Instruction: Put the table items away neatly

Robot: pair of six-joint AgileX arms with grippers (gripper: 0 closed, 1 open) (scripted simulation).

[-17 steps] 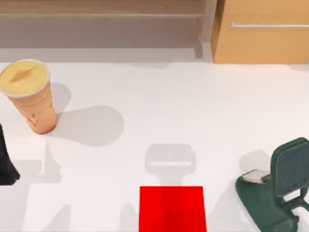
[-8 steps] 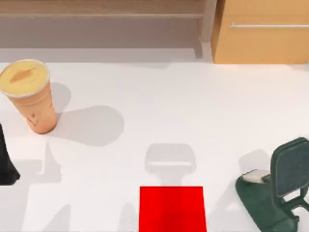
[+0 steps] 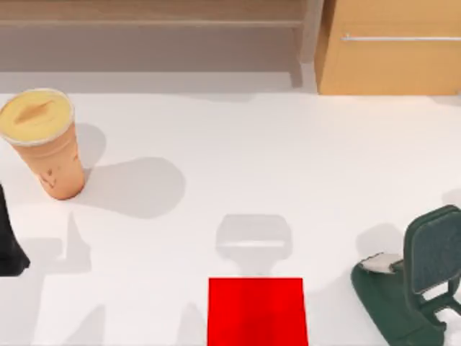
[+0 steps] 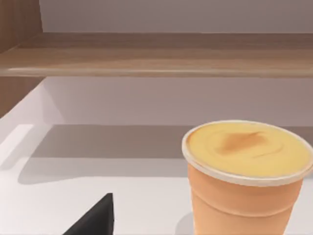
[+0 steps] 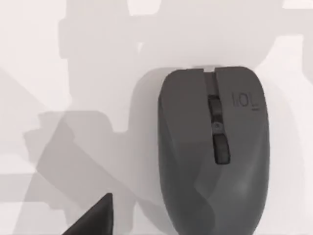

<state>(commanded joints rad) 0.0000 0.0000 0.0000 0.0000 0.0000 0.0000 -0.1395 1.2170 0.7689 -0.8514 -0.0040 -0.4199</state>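
An orange paper cup (image 3: pixel 45 142) with a yellow lid stands upright at the left of the white table (image 3: pixel 288 158). My left gripper (image 3: pixel 9 245) is a dark shape at the left edge, a little nearer than the cup and apart from it. The left wrist view looks at the cup (image 4: pixel 247 178) from close by. In the right wrist view a dark grey computer mouse (image 5: pixel 215 149) lies flat on the tabletop directly below the camera, and a dark corner of my right gripper (image 5: pixel 95 218) sits beside it without touching.
A flat red square mat (image 3: pixel 257 311) lies at the front centre. At the front right stands a dark green phone stand (image 3: pixel 414 281). A light wooden cabinet (image 3: pixel 389 47) and a shelf (image 3: pixel 151 21) run along the back edge.
The grey shadow above the red mat has stayed in place, and a faint shadow has appeared at the right edge. The cup, mat and stand have not moved.
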